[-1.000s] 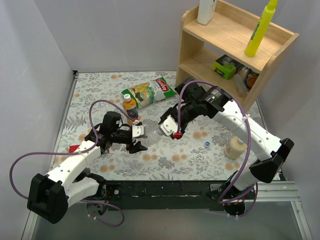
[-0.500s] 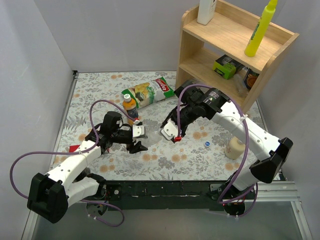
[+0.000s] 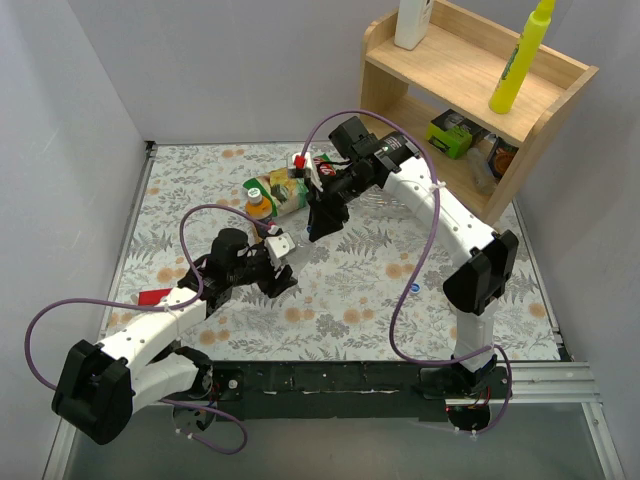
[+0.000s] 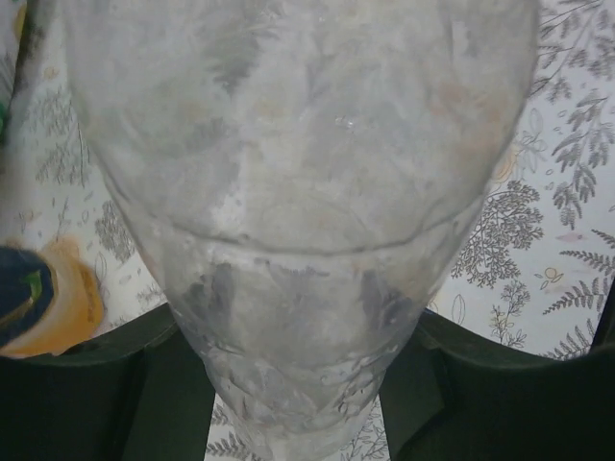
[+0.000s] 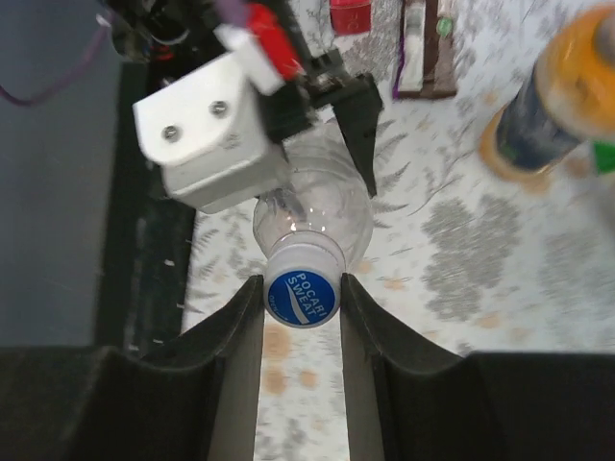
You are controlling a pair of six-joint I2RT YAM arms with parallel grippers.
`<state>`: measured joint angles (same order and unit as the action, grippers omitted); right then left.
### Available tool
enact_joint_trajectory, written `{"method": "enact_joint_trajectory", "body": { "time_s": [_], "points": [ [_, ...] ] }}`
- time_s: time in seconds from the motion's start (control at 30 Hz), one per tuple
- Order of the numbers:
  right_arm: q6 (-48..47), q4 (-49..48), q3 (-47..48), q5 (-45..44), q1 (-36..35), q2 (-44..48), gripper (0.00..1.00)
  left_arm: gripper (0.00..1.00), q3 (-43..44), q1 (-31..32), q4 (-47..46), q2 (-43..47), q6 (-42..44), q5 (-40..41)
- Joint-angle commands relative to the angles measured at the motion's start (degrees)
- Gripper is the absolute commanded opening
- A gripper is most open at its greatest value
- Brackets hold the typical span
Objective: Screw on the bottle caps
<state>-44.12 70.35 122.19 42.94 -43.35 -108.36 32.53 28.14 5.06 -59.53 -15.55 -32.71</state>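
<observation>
My left gripper (image 4: 298,370) is shut on the body of a clear bottle (image 4: 298,173) and holds it over the floral table; the gripper also shows in the top view (image 3: 272,262). My right gripper (image 5: 302,286) is shut on a blue cap (image 5: 302,296) marked Pocari Sweat, which sits on that bottle's neck (image 5: 312,216). In the top view the right gripper (image 3: 318,226) reaches down beside the left one. A small orange bottle (image 3: 259,207) with a whitish-green cap (image 3: 253,190) stands just behind them and shows in the right wrist view (image 5: 543,110). The other caps and clear bottle are hidden.
A snack bag (image 3: 302,180) lies behind the orange bottle. A wooden shelf (image 3: 470,85) at the back right holds a tall yellow bottle (image 3: 520,55) and a white bottle (image 3: 412,22). A red item (image 3: 155,297) lies at the left. Grey walls enclose the table.
My right arm has moved a little left and back beside the left gripper, and the blue cap now sits on the held bottle's neck. The left gripper shifted slightly back.
</observation>
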Motion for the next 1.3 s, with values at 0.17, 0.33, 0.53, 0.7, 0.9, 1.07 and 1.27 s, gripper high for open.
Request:
{"method": "enact_joint_trajectory", "body": {
  "time_s": [0.17,0.33,0.53,0.7,0.9,1.07,1.27],
  "points": [
    [19.26,0.15,6.37,12.53,4.94,-4.77,0.84,0.0,2.36,3.06,-6.04,1.69,-5.73,11.45],
    [0.58,-4.95,-5.01,8.75,9.43,11.01,0.9,0.0,2.62,-0.62,10.12,6.26,2.52,-4.62],
    [-25.39,-6.27,-23.39,1.37,0.31,25.1,0.84,0.0,8.77,-1.07,30.08,1.35,19.23,-17.21],
    [-28.82,-14.79,-31.13,-3.55,-5.33,29.86,0.77,0.0,11.85,-1.07,33.35,-1.12,24.86,-17.74],
    [-33.57,-10.24,-25.61,-3.65,-7.62,25.4,0.66,0.0,14.22,-1.07,36.07,-2.08,28.12,-17.83],
    [-36.65,-8.56,-24.9,-3.83,-8.76,24.6,0.62,0.0,14.22,-1.07,36.16,-1.82,28.82,-17.74],
    [-39.02,-6.36,-23.84,-4.0,-9.64,23.72,0.54,0.0,13.96,-1.07,35.37,-1.56,27.77,-17.83]
  ]
}}
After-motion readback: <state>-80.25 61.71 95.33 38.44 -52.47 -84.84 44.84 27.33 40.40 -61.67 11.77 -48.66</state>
